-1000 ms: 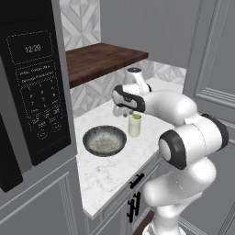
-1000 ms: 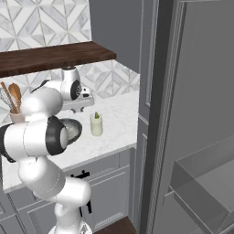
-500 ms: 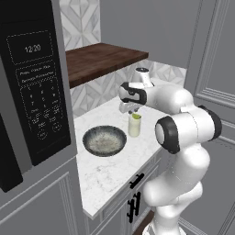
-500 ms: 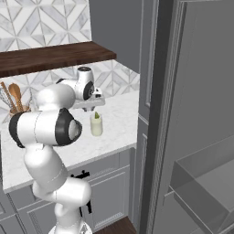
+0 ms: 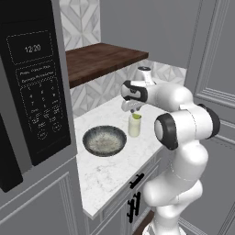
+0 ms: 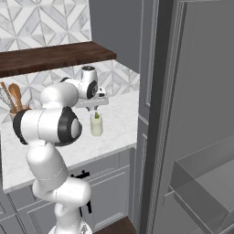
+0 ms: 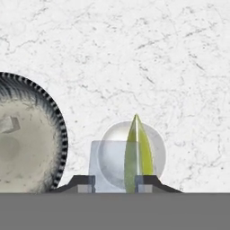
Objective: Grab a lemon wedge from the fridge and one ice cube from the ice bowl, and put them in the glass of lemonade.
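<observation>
The gripper (image 7: pixel 114 182), its fingertips cut off below, pinches one ice cube (image 7: pixel 136 152) above one glass of lemonade (image 7: pixel 130 155).

Count: 1 glass, 1 bowl, 1 wedge, 2 ice cubes, 1 microwave, 1 shelf.

One glass of lemonade (image 5: pixel 134 126) mid-frame on the counter (image 5: pixel 110 172); one ice bowl (image 5: pixel 104 140) left of it; one lemon wedge (image 7: pixel 137 155) low centre of the hand view; one ice cube (image 7: pixel 10 124) in the bowl at its left edge. One microwave (image 5: pixel 34 87) upper left, one wooden shelf (image 5: pixel 103 59) top centre. Utensils (image 6: pixel 13 97) at far left of the right base view: number unclear.
</observation>
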{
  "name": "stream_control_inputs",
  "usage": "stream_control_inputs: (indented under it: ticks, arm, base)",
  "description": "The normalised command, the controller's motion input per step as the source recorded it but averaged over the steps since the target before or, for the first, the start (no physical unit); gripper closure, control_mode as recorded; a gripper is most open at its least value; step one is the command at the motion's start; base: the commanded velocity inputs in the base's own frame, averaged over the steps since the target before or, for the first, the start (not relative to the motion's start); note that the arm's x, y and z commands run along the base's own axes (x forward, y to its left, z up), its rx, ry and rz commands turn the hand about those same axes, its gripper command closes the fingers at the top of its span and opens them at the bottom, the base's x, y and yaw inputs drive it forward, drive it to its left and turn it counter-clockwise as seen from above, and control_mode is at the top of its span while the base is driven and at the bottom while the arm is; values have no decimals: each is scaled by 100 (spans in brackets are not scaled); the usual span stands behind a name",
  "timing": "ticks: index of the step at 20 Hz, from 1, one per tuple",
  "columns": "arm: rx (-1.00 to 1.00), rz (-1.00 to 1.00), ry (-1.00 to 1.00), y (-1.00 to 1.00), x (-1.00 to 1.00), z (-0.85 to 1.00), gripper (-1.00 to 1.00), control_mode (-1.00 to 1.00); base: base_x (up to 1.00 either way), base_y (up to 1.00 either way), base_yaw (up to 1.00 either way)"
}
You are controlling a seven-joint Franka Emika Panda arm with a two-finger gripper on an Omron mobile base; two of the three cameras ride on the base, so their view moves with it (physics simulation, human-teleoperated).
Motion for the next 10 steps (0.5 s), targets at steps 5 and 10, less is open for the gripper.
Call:
stream_control_inputs:
  ticks: [5, 10]
  arm:
    - [0, 0, 0, 0, 9, 0, 100, -100]
    - [0, 0, 0, 0, 9, -2, 100, -100]
  base:
    - [0, 0, 0]
    - [0, 0, 0]
